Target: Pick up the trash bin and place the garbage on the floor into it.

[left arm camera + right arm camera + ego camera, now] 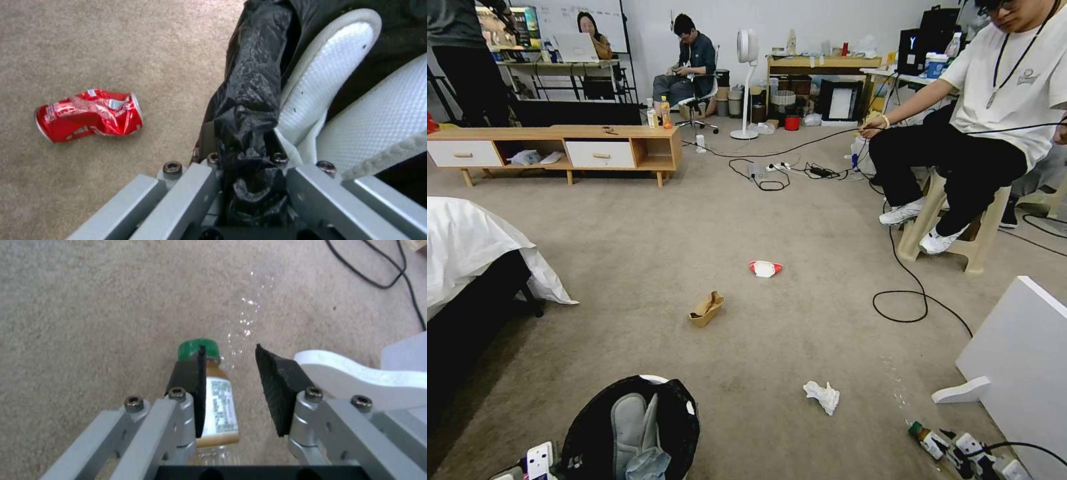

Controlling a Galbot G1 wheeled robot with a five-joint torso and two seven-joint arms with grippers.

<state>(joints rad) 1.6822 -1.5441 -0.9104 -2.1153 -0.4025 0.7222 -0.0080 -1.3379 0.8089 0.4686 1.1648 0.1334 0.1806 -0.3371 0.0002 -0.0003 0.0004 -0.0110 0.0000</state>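
we note the floor, beige carpet across the room, as the surface carrying all the litter; the robot looks down over it, presumably to pick its next target.

the trash bin sits low and near the robot's left side, its black bag folded over the rim. the left gripper is clamped on that bagged rim, w/ plastic bunched between the fingers. we judge the bin is held by its edge so the mouth stays open and can travel to each item. a grey flap shows inside.

a white board stands at the right, w/ a curved white foot, just beside the right arm's work zone.

the right gripper hangs low over the carpet w/ its pads apart, nothing clamped. a clear bottle w/ green cap lies under it, against one pad. we judge the spread is meant to straddle the bottle, but the body sits off to one side, not centred.

remaining garbage, well apart from the bin: tan folded cardboard, red-and-white packet, white tissue. a crushed red can lies on the carpet near the bin. none of these is in the bin yet; task looks early.
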